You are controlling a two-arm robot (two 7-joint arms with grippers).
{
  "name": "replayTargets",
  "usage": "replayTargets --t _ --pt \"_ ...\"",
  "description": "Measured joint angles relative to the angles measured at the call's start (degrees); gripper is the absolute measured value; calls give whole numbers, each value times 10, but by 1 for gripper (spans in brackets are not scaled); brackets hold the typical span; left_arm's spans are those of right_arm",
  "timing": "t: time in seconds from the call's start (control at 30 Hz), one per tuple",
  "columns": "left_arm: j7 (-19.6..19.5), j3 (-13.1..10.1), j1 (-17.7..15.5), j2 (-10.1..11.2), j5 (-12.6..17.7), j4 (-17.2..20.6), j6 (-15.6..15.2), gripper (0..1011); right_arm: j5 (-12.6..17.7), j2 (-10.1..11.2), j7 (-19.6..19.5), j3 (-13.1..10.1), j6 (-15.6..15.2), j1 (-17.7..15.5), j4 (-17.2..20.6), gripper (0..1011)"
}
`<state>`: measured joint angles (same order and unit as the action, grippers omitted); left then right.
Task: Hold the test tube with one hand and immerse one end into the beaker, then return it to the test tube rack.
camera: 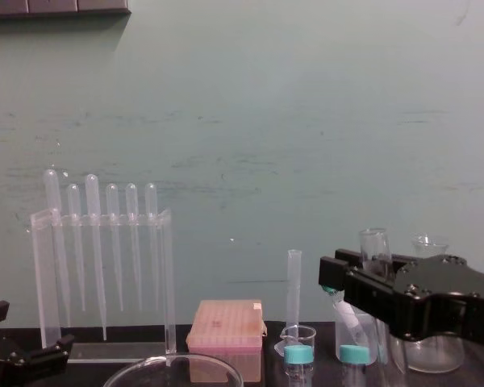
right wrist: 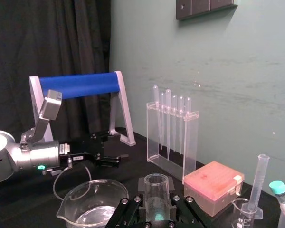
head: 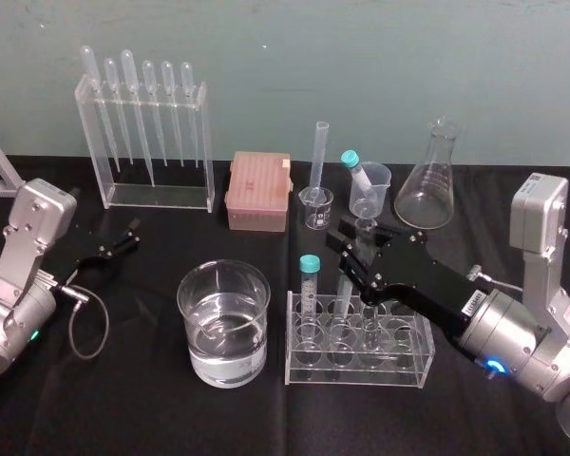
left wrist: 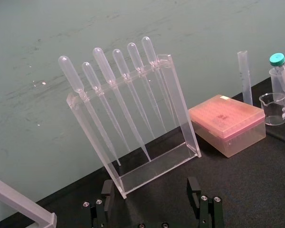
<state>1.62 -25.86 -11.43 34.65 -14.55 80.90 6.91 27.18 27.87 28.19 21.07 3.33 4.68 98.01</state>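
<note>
Head view: the right gripper (head: 353,258) comes in from the right edge of the black bench (head: 133,408). Its 2 black fingers are closed against the long clear open-mouthed test tube (head: 344,299). The tube stands nearly upright, its lower end down in the low clear plastic test tube rack (head: 399,369). That rack sits near the bench's front edge, just right of the wide clear glass beaker (head: 223,323), which is partly filled with clear liquid. 2 teal-capped tubes stand in the rack's left part. The left gripper (head: 122,237) lies low toward the bench's left edge, well apart from the beaker.

Left wrist view: the left gripper's fingers (left wrist: 107,190) stand wide apart with nothing between them. They face a tall frosted clear stand (left wrist: 180,109) holding 6 bulb-topped pipettes (left wrist: 99,57), with a pink lidded box (left wrist: 228,121) beside it.

Right wrist view: the test tube's round mouth sits between the right gripper's fingers, and the beaker's rim is near it.

Chest view: the tube's mouth rises above the right gripper's black fingers.
</note>
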Motion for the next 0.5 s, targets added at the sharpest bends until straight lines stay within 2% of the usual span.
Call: replayTargets --t 0.5 --pt "0 0 0 0 0 0 0 1000 5 -4 5 13 -2 8 -18 209"
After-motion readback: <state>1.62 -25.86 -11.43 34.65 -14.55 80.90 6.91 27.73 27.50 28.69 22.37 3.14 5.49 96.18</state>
